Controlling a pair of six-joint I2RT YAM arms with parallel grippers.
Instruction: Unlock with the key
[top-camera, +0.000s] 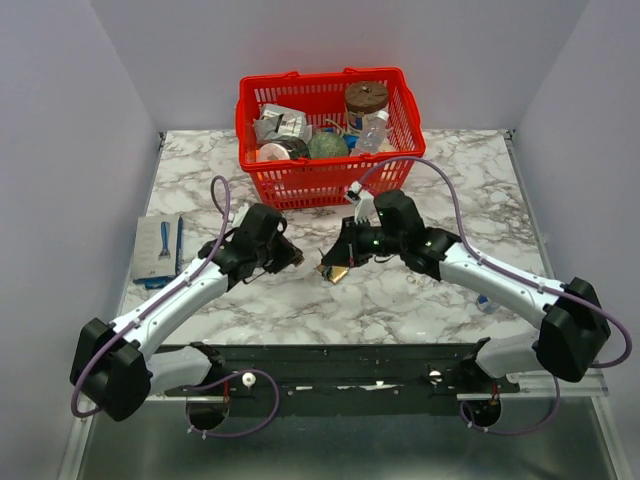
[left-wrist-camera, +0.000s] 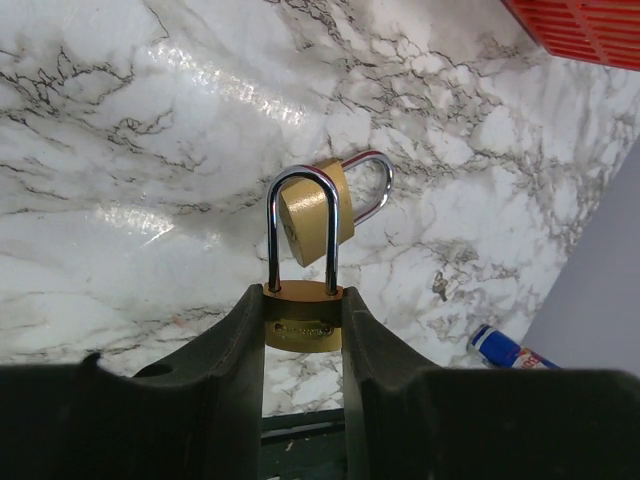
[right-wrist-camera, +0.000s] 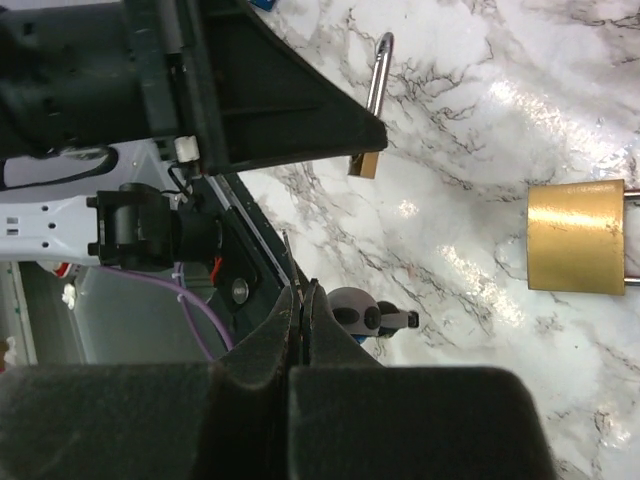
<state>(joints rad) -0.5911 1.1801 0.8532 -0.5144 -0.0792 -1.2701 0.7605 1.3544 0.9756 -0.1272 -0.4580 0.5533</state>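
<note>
My left gripper (left-wrist-camera: 303, 298) is shut on the body of a small brass padlock (left-wrist-camera: 303, 325), its steel shackle (left-wrist-camera: 300, 215) pointing away from me. This padlock shows in the right wrist view (right-wrist-camera: 366, 160) too. A second brass padlock (left-wrist-camera: 322, 205) lies on the marble just beyond it; it also shows in the right wrist view (right-wrist-camera: 575, 237) and the top view (top-camera: 338, 272). My right gripper (right-wrist-camera: 303, 292) is shut on a thin metal key (right-wrist-camera: 292, 262), seen edge-on, its tip sticking out past the fingertips. In the top view the grippers, left (top-camera: 293, 258) and right (top-camera: 335, 258), face each other closely.
A red basket (top-camera: 320, 180) full of items stands at the back centre. A flat blue-and-white pack (top-camera: 160, 250) lies at the left. A small blue can (left-wrist-camera: 505, 347) lies on the marble by the right arm (top-camera: 485, 303). The black base rail (top-camera: 330, 365) runs along the near edge.
</note>
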